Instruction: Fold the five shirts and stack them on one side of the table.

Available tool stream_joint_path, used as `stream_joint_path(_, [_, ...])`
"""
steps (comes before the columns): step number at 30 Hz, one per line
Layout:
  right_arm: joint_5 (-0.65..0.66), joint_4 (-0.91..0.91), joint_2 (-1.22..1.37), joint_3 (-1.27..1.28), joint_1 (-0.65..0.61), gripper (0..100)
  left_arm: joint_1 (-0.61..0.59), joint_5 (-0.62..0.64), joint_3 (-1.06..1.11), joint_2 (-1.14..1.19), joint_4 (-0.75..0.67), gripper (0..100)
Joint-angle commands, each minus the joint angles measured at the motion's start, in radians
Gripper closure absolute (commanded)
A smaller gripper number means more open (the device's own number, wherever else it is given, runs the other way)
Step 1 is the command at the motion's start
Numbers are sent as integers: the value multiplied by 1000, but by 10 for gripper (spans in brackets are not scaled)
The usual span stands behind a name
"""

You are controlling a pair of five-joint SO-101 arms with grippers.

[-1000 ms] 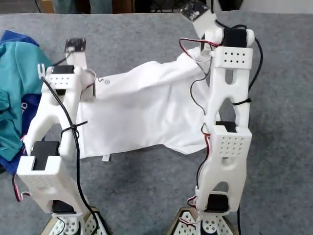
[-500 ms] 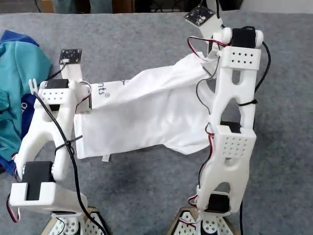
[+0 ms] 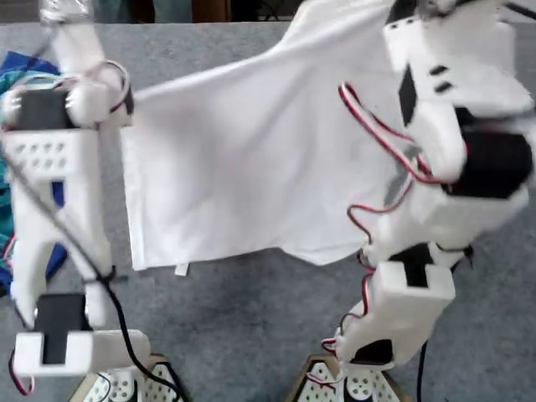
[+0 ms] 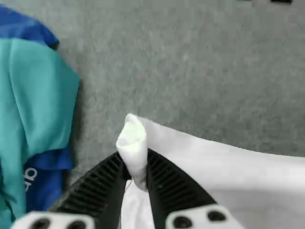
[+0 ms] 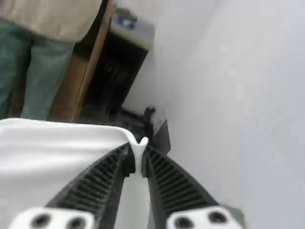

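Note:
A white shirt (image 3: 251, 159) is held up off the grey table by both arms, stretched between them, its near hem still on the table. My left gripper (image 4: 135, 169) is shut on a bunched corner of the white shirt (image 4: 133, 143), above the table. My right gripper (image 5: 138, 160) is shut on a thin fold of the white shirt (image 5: 52, 162), raised high and facing the room behind. In the high view the left arm (image 3: 59, 167) stands at the shirt's left edge and the right arm (image 3: 452, 126) at its right.
A heap of teal and blue shirts (image 3: 12, 100) lies at the table's left edge, also seen as the teal shirt (image 4: 33, 105) in the left wrist view. Grey table (image 3: 251, 327) lies bare in front of the hem. A person's legs (image 5: 33, 57) and furniture stand behind the table.
Both arms have risen and lifted the far edge of the white shirt off the table, spreading it wider. The right arm has swung up close to the camera.

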Motion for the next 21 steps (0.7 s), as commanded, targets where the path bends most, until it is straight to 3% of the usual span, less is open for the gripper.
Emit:
stream_joint_path(1, [-78,-175,-73,-30,2,985,-12,6,-139,-135,46,971])
stream_joint_path(9, [-130,-387,-174,-22,-23,985,-7,6,-153,-381,58,971])
stream_joint_path(21, [-129,-390,-325,44,-28,985,-13,6,-90,-657,147,971])
